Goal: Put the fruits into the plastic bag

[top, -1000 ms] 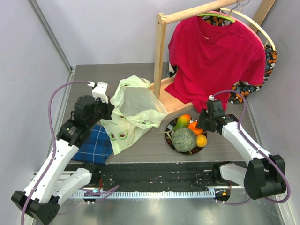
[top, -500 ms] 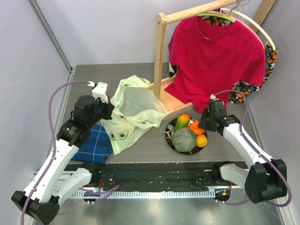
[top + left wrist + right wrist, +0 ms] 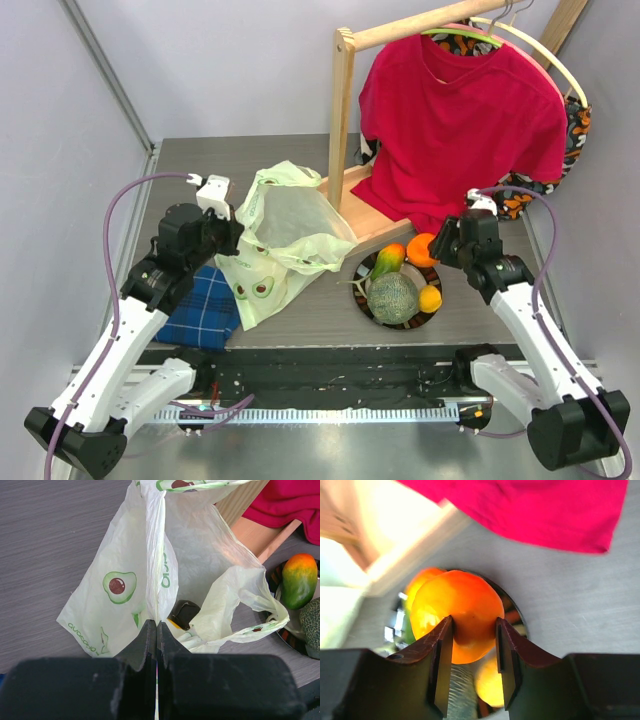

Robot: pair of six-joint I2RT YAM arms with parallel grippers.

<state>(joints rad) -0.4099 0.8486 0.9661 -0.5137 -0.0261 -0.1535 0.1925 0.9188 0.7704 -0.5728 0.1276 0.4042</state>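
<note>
The plastic bag (image 3: 285,235) stands open at centre left, and my left gripper (image 3: 228,235) is shut on its edge (image 3: 155,600). A dark piece (image 3: 183,614) lies inside the bag. My right gripper (image 3: 440,247) is shut on an orange fruit (image 3: 421,249) and holds it above the dark plate (image 3: 375,312); the fruit fills the middle of the right wrist view (image 3: 457,612). On the plate lie the netted melon (image 3: 391,297), a green-orange mango-like piece (image 3: 389,260) and a small yellow-orange fruit (image 3: 430,299).
A blue plaid cloth (image 3: 203,307) lies under the left arm. A wooden rack (image 3: 345,110) with a red shirt (image 3: 460,120) stands behind the plate and the bag. The rack's base (image 3: 365,215) runs between bag and plate.
My right gripper has lifted the orange fruit off the plate. The left arm and the bag have not moved.
</note>
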